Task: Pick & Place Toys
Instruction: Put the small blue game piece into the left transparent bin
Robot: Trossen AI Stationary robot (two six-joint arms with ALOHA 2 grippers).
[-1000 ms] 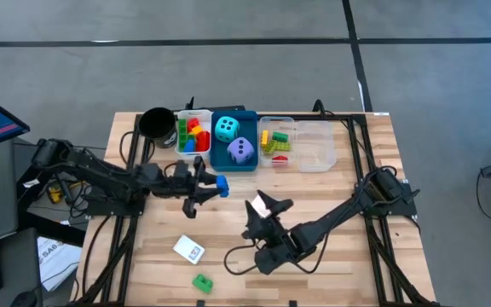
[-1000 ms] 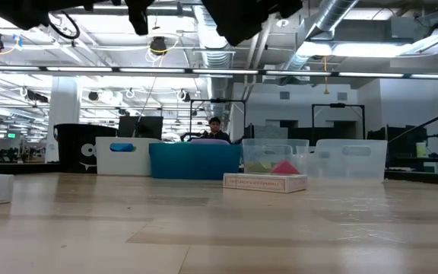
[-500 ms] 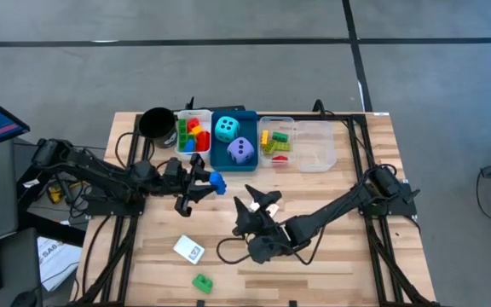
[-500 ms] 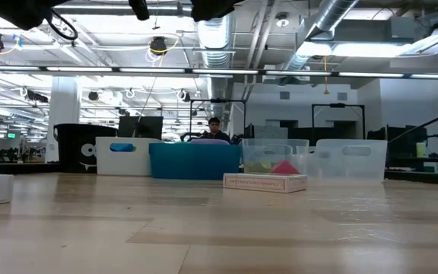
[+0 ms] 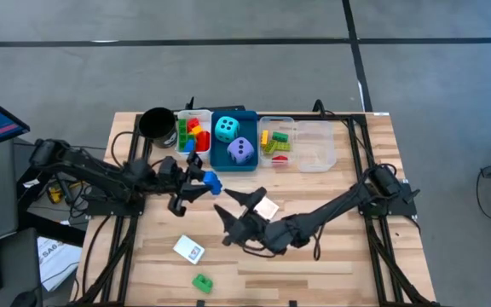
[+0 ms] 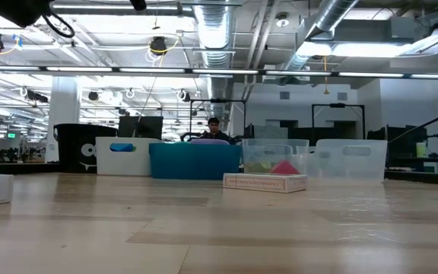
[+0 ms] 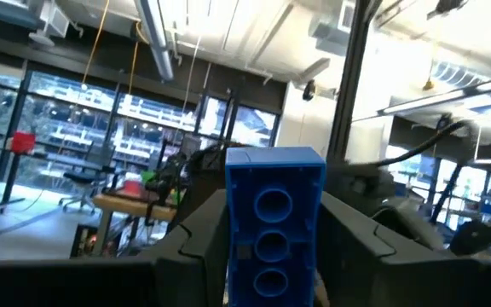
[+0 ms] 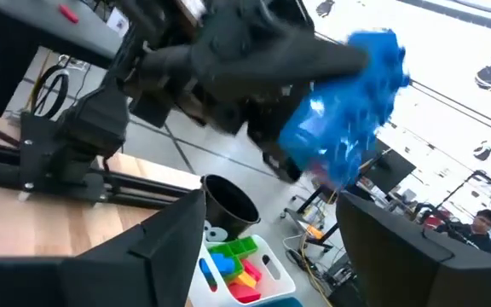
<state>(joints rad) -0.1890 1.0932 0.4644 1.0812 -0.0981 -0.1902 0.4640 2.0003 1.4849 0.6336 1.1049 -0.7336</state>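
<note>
The wooden table (image 5: 331,230) was seen from above with both dark arms reaching toward its middle. Along the far edge a row of containers was set: a black round cup (image 5: 156,124), a white tray (image 5: 181,147) filled with red, green and yellow bricks (image 5: 193,135), a blue tray (image 5: 228,162) holding a cyan die (image 5: 226,129) and a purple die (image 5: 241,151), and two clear trays (image 5: 318,147), the nearer to the blue tray containing yellow, green and red bricks (image 5: 274,141).

The left end effector (image 5: 201,181) was held above the table just in front of the white tray, its fingers closed on a blue brick (image 5: 209,180); in the left wrist view the blue brick (image 7: 274,223) was seen clamped upright between the two dark fingers (image 7: 203,234), its round sockets facing the camera.

The right end effector (image 5: 233,215) was positioned near the table's middle, close to the left one, with its fingers spread apart and nothing between them. Just beside it a small white and pink card (image 5: 265,207) lay on the table. A second white card (image 5: 188,249) lay nearer the front edge, and a green brick (image 5: 202,282) lay close to that edge.
</note>
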